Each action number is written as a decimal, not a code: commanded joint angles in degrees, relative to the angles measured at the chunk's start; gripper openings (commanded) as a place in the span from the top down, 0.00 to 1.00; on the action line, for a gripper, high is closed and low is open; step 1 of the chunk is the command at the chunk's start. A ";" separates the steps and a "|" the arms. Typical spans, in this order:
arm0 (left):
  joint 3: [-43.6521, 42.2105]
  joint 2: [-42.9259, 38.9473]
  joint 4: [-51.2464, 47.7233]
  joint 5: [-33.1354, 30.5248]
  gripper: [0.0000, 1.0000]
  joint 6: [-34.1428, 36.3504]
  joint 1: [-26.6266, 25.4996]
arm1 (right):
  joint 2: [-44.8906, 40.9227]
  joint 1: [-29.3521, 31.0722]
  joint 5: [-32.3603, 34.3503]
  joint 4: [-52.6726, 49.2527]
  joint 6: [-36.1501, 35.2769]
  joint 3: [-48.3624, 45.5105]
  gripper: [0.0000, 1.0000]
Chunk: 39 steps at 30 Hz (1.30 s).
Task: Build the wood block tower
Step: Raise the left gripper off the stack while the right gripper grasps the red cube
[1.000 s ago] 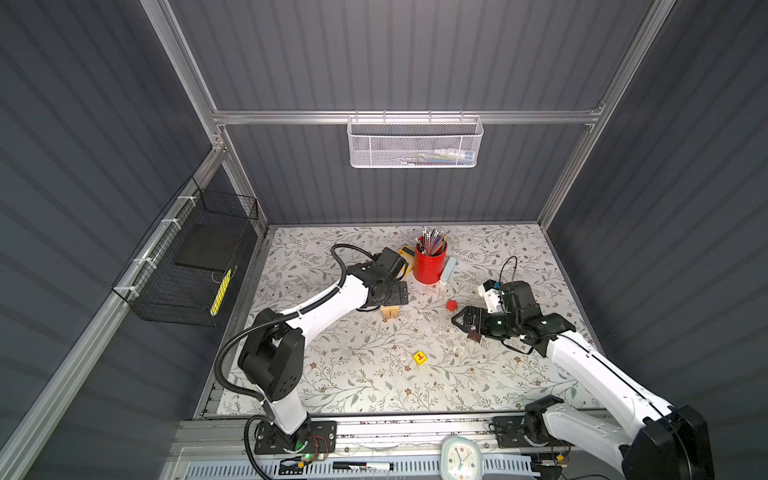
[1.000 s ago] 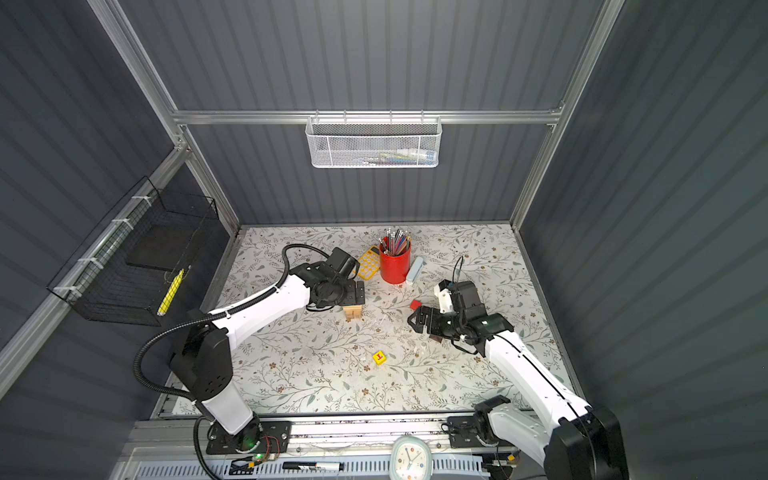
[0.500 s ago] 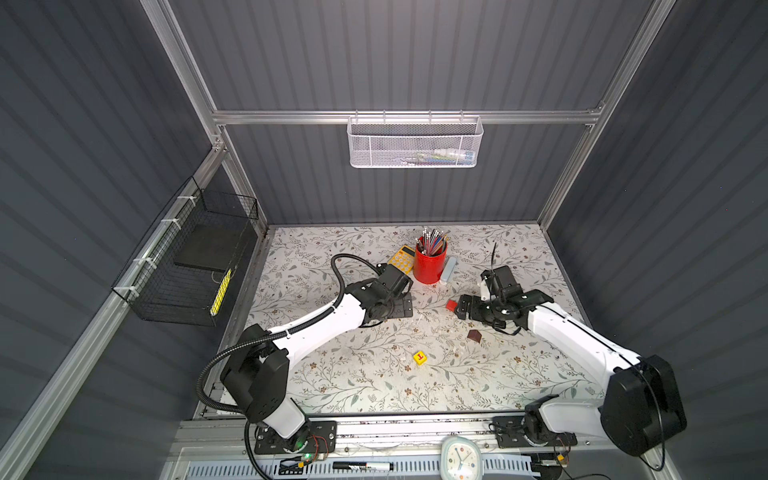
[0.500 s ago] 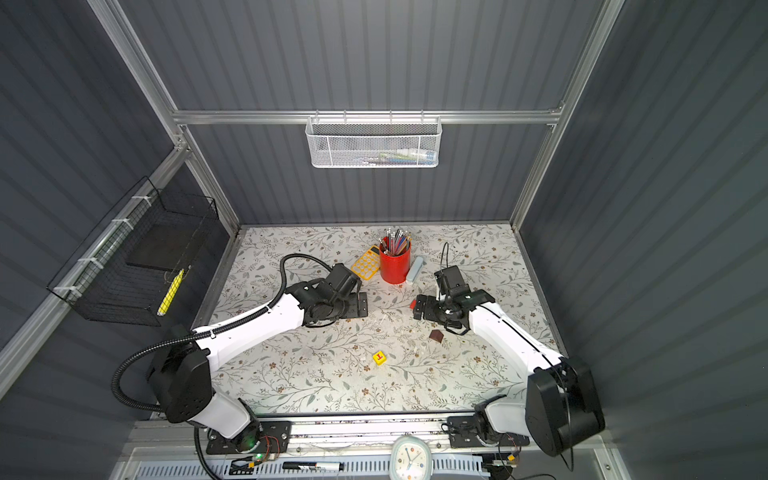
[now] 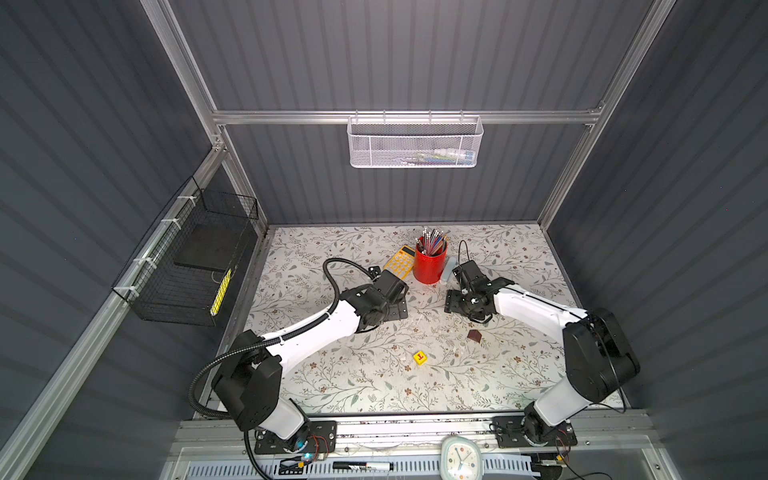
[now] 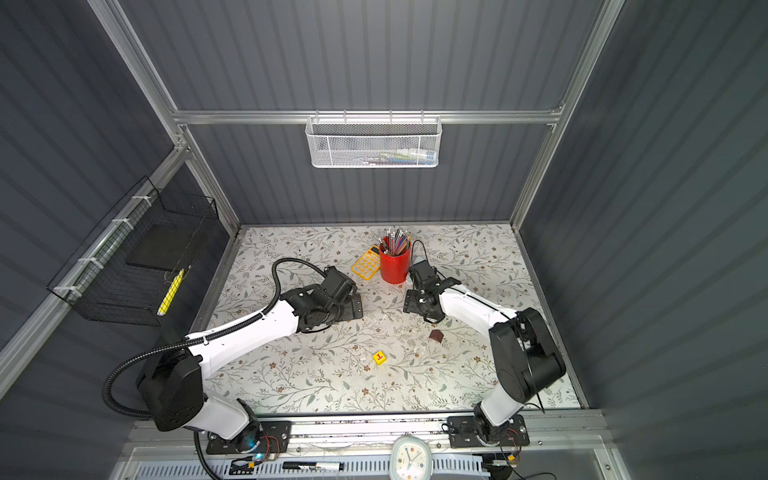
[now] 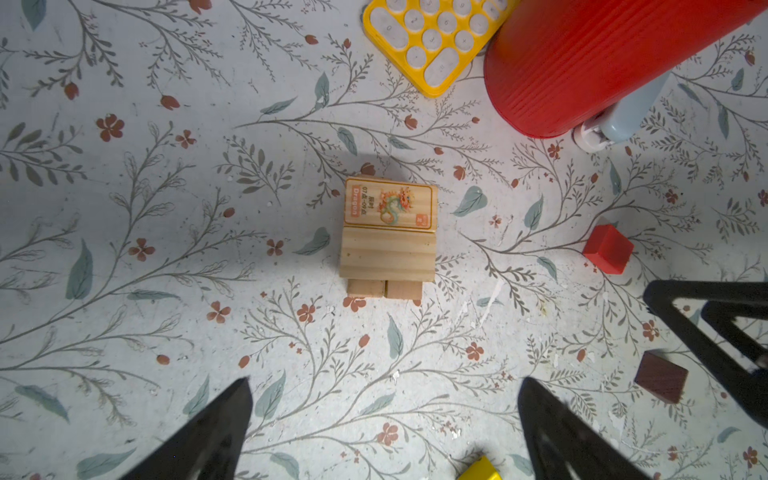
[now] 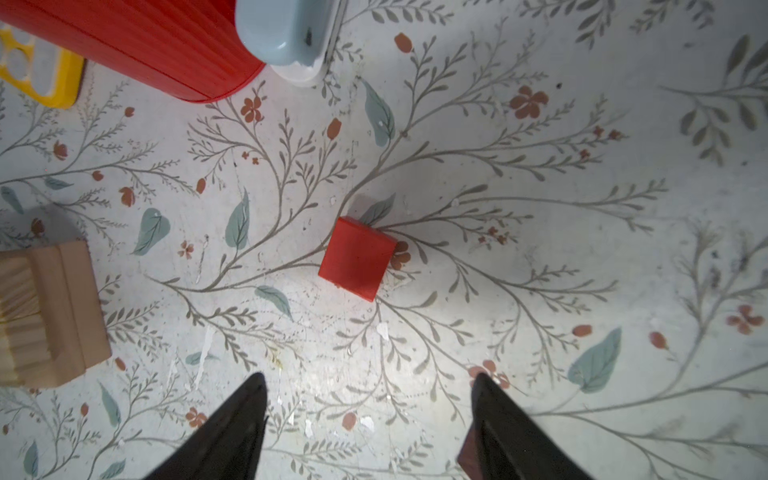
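Far on the left, a black wire basket [image 5: 195, 266] is hanging on the wall. The left arm [image 5: 316, 332] is reaching in from the front over the flowery table [image 5: 374, 386]. The left gripper [image 7: 384, 411] is hanging above the table with its two black fingers spread wide apart, and it is holding nothing.

Just ahead of it, in the left wrist view, the wood block tower [image 7: 388, 232] is standing on the table. Its pale blocks are lying in layers. Two small ones are sitting side by side at the bottom, and the top block is showing a dragon picture. In both top views the left gripper is hiding the tower.

Behind the tower the yellow calculator [image 5: 399, 262] is lying flat, just beside the red pencil cup [image 5: 429, 266]. The cup is standing upright and holding lots of pencils. A light blue thing [image 7: 623, 116] is lying just beside the cup on its other side.

Nearer the front, the yellow lettered cube [image 5: 420, 357] is sitting alone between the two arms, well apart from the tower.

The red cube [image 8: 357, 257] is lying on the table by itself, to the right of the tower. The right gripper [image 8: 369, 378] is hanging near it with its fingers apart. The cube is sitting ahead of the fingertips, not between them, so the gripper is holding nothing.

The dark brown roof piece [image 5: 474, 336] is lying on the table near the right arm [image 5: 532, 305], a bit nearer the front than the right gripper
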 commanded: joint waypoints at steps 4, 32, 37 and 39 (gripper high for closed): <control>-1.47 -3.09 -1.54 -3.78 0.01 -1.37 -0.30 | 5.17 0.84 3.95 2.83 5.75 2.41 0.33; -1.12 -3.08 -2.70 -5.40 0.00 -0.09 -0.27 | 16.03 1.22 8.44 5.27 3.96 8.27 0.60; -0.64 -3.12 -3.45 -5.44 0.00 0.06 -0.20 | 16.13 1.21 8.61 4.22 1.74 7.89 0.60; -0.85 -3.10 -3.35 -5.45 0.00 -0.01 -0.23 | 16.07 1.33 8.74 3.10 0.93 7.66 0.60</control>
